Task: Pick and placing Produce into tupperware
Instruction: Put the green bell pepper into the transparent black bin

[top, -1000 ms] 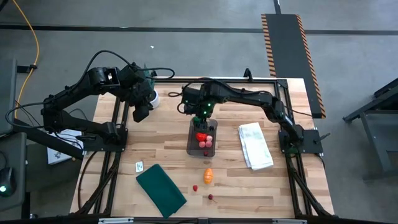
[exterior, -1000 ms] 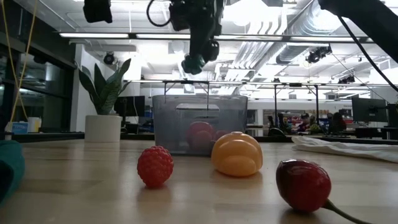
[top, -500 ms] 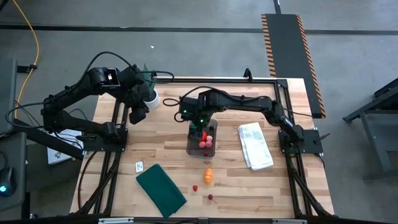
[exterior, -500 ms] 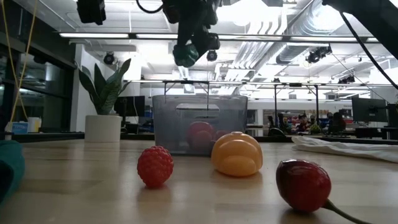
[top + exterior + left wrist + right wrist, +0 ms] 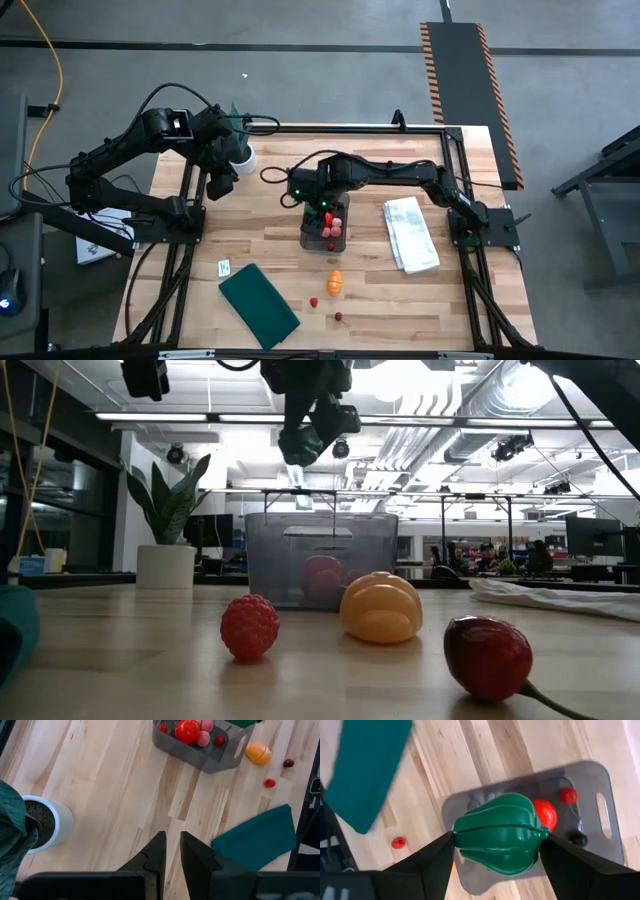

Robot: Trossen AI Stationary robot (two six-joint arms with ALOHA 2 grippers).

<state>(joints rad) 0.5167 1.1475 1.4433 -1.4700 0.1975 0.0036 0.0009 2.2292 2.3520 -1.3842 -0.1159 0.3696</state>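
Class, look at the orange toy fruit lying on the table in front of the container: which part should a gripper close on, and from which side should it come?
Take the orange fruit across its rounded middle, coming straight down from above. It sits low on the table like a dome, grooved into segments, with no stem or handle. The raspberry and cherry lie apart from it, so fingers should fit down either side. This is a judgement.

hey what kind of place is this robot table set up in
Probably an open-plan lab or office workshop: the low view shows exposed ceiling ducts, strip lights, and rows of desks with monitors behind the wooden table.
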